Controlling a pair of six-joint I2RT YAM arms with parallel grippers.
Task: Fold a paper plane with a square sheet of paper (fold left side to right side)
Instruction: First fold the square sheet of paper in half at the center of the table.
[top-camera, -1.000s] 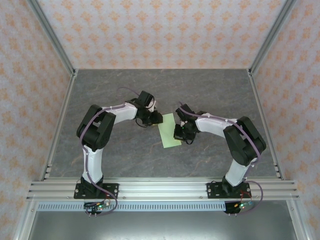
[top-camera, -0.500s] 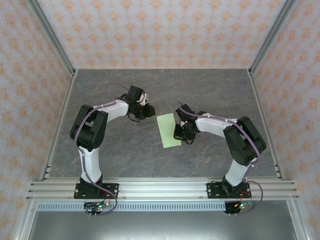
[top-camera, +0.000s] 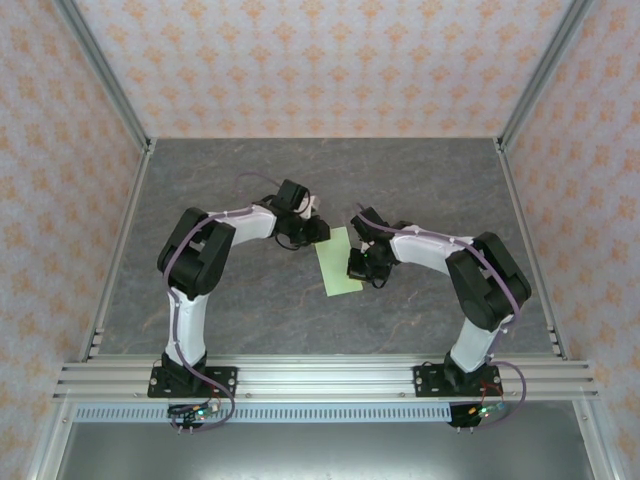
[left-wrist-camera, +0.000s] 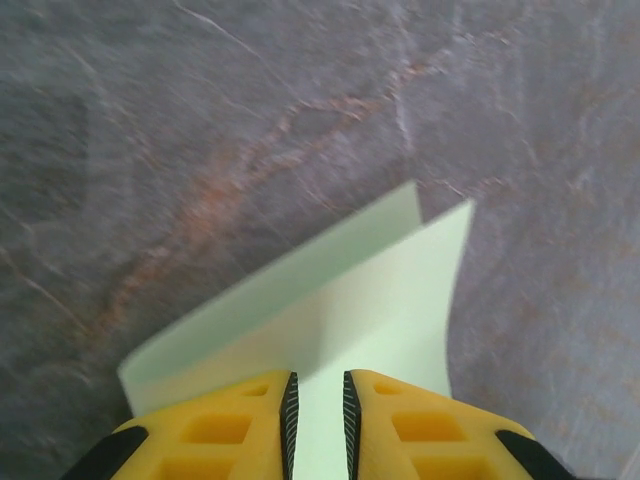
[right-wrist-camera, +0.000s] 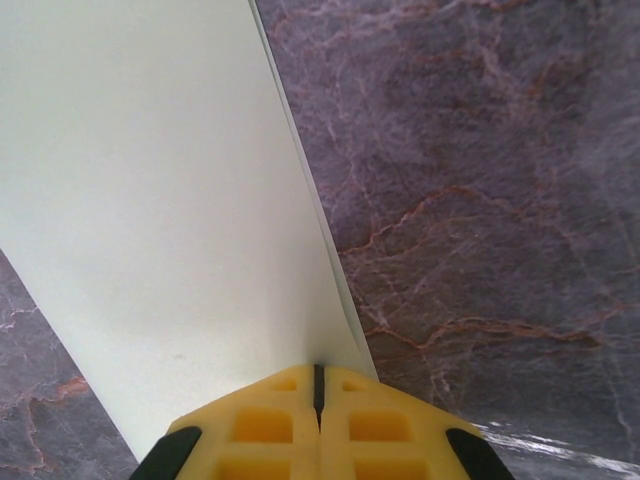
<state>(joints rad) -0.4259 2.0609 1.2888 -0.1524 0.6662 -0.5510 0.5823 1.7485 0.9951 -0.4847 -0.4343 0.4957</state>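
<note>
The square sheet of paper (top-camera: 339, 264) lies on the table between the arms, pale green and folded in half into a narrow upright strip. In the left wrist view the paper (left-wrist-camera: 385, 300) shows two layers, the upper one set slightly off the lower. My left gripper (top-camera: 320, 232) is at the strip's top left corner; its yellow fingers (left-wrist-camera: 316, 378) stand a narrow gap apart over the paper, with nothing between them. My right gripper (top-camera: 356, 267) is at the strip's right edge, shut (right-wrist-camera: 319, 368), its tips down on the paper (right-wrist-camera: 150, 200).
The grey marbled tabletop (top-camera: 230, 300) stretches round the paper on all sides. An aluminium rail (top-camera: 320, 378) carries both arm bases at the near edge. Patterned walls and metal posts (top-camera: 120, 250) close in the left, right and back.
The left gripper swung away to the left off the paper, then came back to its top left corner. The right gripper and the paper have stayed put.
</note>
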